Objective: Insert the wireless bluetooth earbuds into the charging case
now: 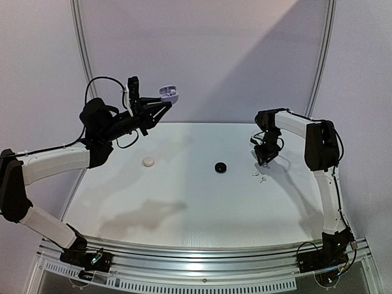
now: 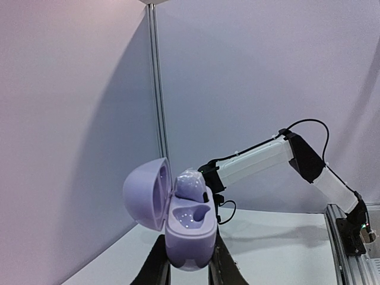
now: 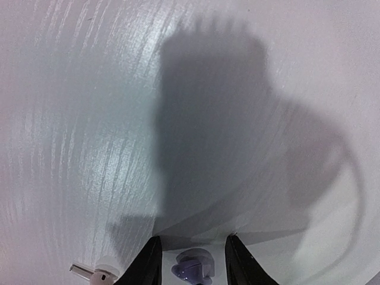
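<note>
My left gripper [image 2: 189, 252] is raised high at the back left and shut on the base of the lavender charging case [image 2: 190, 231], also seen from above [image 1: 169, 93]. The case's lid [image 2: 144, 193] hangs open to the left. One lavender earbud [image 2: 190, 185] sits in the far socket, and the near socket [image 2: 193, 217] is bare. My right gripper [image 3: 192, 240] is low over the table at the right [image 1: 264, 160]. Its jaws stand apart around a second lavender earbud [image 3: 193, 270] on the table, with a gap on each side.
A white earbud [image 3: 98, 274] lies just left of my right fingers. From above, two white earbuds [image 1: 258, 176] show by the right gripper. A black round case [image 1: 220, 166] sits mid-table and a white round case [image 1: 149, 162] to its left.
</note>
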Motion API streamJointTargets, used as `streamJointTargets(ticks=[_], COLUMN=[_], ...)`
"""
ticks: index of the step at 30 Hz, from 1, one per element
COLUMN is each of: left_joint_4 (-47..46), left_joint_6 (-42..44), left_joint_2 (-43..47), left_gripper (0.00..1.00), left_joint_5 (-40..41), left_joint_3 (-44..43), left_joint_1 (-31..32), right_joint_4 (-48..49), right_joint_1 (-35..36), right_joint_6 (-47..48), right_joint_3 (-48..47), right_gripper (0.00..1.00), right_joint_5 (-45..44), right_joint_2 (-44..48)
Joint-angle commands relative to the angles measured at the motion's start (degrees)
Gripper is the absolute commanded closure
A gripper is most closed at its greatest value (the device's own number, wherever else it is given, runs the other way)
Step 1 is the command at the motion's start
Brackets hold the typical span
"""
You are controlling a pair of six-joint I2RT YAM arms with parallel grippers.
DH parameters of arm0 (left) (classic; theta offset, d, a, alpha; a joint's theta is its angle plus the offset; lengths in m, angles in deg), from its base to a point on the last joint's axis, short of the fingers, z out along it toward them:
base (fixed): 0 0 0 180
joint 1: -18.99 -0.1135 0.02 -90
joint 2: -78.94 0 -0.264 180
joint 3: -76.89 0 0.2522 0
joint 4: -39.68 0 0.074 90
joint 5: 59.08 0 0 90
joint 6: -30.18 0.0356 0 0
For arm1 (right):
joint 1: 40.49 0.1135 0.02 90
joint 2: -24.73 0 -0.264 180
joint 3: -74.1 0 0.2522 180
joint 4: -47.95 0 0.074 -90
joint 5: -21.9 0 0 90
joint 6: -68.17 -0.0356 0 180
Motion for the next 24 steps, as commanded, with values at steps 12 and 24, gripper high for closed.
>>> streamJointTargets(ticks=[12, 24], left_joint_4=[1.1, 1.4], left_joint_6=[0.8, 0.9], left_joint_2=[0.3, 0.2], left_gripper=[1.00, 1.00], left_joint_5=[0.2, 0.2], left_joint_3=[-1.1, -1.3], left_joint_1=[0.0, 0.0], right_joint_4=[-2.8, -2.0], right_joint_1=[-0.2, -0.2], right_joint_6=[2.6, 1.9], right_joint_3=[6.5, 5.8], right_gripper=[0.66, 0.80], right_joint_5=[-1.7, -1.8], right_joint_2=[0.3, 0.9])
